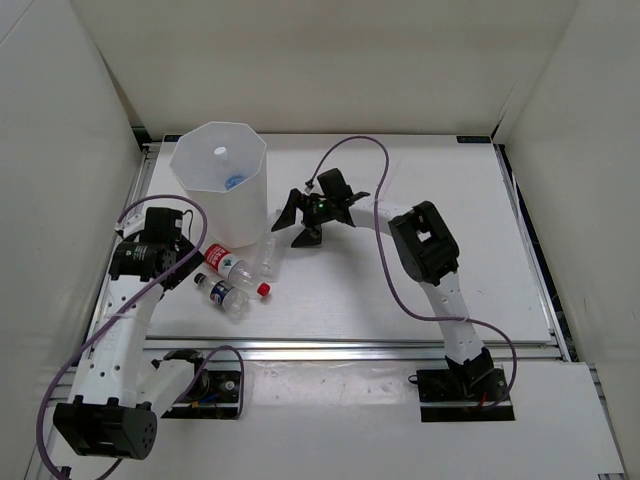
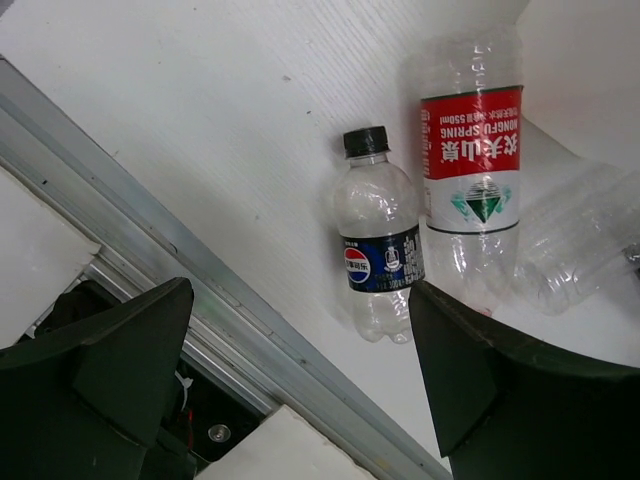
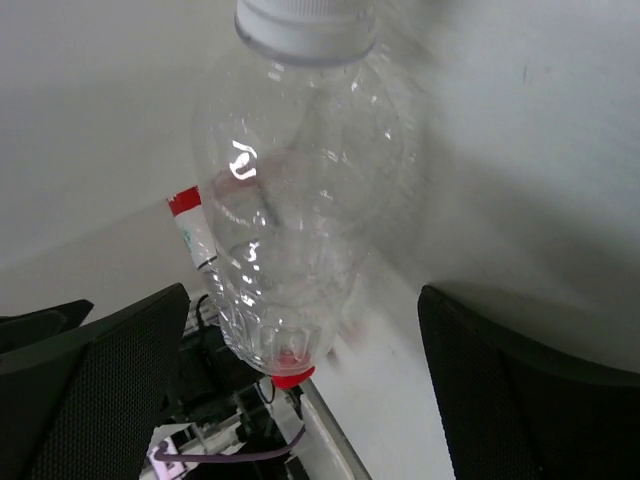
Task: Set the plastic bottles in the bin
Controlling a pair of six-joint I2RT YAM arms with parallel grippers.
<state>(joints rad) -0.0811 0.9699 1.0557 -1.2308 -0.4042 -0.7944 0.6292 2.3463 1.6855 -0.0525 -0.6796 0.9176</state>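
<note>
The white bin stands at the back left, and a blue-labelled bottle lies inside it. Three bottles lie in front of it: red-labelled with a red cap, dark-labelled with a black cap, and plain. My left gripper is open and empty, just left of the dark-labelled bottle. My right gripper is open, and the plain bottle lies just ahead between its fingers, untouched.
An aluminium rail runs along the table's front edge. White walls enclose the table on three sides. Purple cables loop above both arms.
</note>
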